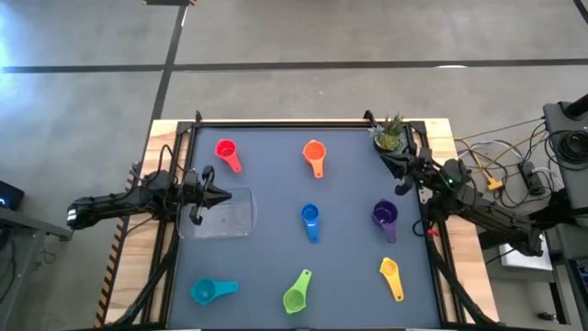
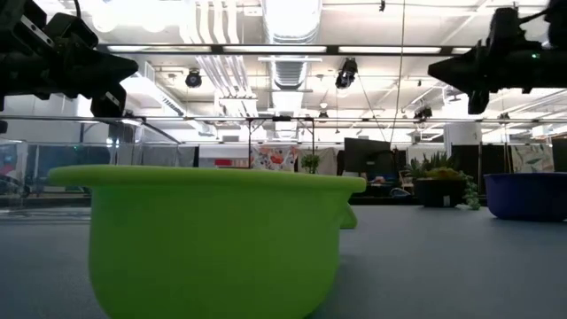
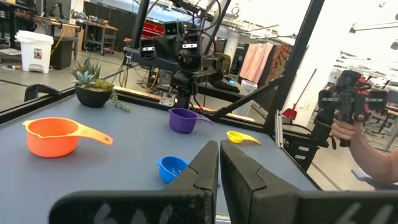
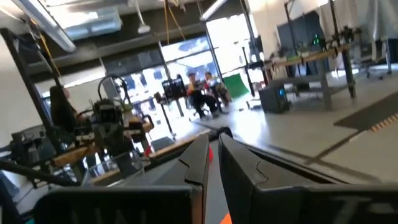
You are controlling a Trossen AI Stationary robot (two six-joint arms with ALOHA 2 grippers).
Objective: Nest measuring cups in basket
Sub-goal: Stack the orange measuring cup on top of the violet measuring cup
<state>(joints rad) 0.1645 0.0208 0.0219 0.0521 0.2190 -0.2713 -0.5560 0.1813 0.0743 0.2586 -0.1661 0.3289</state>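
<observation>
Several measuring cups lie apart on the dark mat: red (image 1: 227, 154), orange (image 1: 315, 154), blue (image 1: 310, 219), purple (image 1: 385, 217), yellow (image 1: 391, 276), lime green (image 1: 297, 294) and teal (image 1: 209, 291). Each rests on its bowl's base. The clear basket (image 1: 235, 221) sits at the mat's left side, with no cup in it. My left gripper (image 1: 223, 196) hovers shut above the basket's far edge, well above the table (image 2: 120, 69). My right gripper (image 1: 401, 187) is shut and raised (image 2: 440, 69) near the right edge, between the plant and the purple cup.
A small potted plant (image 1: 390, 134) stands at the far right corner. Black frame rails (image 1: 276, 123) border the mat. Cables and gear (image 1: 514, 175) lie right of the table. In the left wrist view a person's hand (image 3: 367, 146) holds a device beyond the right edge.
</observation>
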